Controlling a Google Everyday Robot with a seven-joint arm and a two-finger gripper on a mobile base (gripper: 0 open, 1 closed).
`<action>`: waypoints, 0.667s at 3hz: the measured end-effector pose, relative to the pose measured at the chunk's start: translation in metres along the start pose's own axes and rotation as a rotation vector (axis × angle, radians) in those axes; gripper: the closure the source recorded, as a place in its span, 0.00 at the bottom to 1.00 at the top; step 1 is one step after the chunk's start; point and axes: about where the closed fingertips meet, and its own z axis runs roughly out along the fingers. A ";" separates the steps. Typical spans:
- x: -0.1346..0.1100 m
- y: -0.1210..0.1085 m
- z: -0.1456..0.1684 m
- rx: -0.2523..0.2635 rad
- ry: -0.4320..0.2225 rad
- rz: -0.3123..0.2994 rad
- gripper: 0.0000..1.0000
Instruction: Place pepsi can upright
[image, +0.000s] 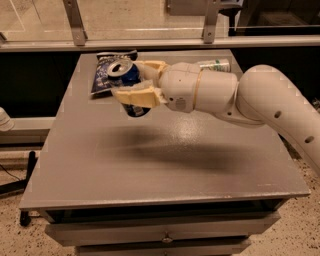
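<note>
Camera view: the claw (131, 82) pinches the pepsi can (128, 75) over the far-left part of the grey worktop (165, 172), one tan finger (137, 96) on the can's near side and the other on its far side; the white arm (270, 97) reaches in from the right; the can looks lifted clear of the surface, judging by the dark shadow spread nearer on the worktop; just behind and to its left lies a blue chip bag (101, 81), and a white-and-green can (215, 65) lies on its side at the far edge, behind the arm.

The pepsi can's long axis runs close to vertical but leans, its silver top tipped up and to the left, its base lower and a little to the right; it is not yet square to the surface.

A drink can of this kind is likely light, with thin walls that dent under a hard squeeze and a smooth skin that may slip; the mid-body hold across the round wall seems the sound one, leaving the flat base free to meet the worktop; a tilted base could let it topple on release.
</note>
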 end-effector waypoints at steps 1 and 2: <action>0.019 -0.003 0.004 0.022 0.098 -0.048 1.00; 0.037 -0.007 0.001 0.048 0.130 0.006 1.00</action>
